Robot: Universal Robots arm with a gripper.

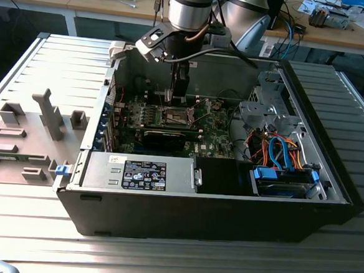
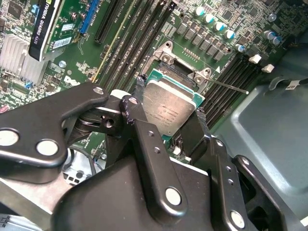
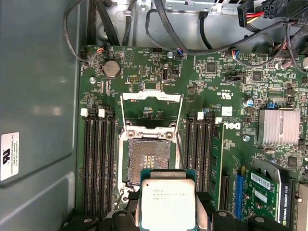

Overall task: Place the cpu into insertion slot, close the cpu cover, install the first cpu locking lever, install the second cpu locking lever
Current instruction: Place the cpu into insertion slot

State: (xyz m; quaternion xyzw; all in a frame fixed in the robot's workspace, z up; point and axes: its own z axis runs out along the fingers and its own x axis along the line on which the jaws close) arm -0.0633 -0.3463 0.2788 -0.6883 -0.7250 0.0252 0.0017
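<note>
Desk: One cpu (image 3: 167,206) in frame?
Photographer: Yes. The end effector (image 2: 169,103) is clenching it by two edges over the open insertion slot (image 3: 149,161); the cpu cover (image 3: 150,109) is standing raised. Grey print is showing on its top.

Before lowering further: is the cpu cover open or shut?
Open: the cpu cover stands swung back, socket bare; the tool holds the cpu.

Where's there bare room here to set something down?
Ribbed table along the case's near side in the exterior view, and the power supply's flat top. Crowded: around the socket and held cpu, and the cables by the drive cage.
</note>
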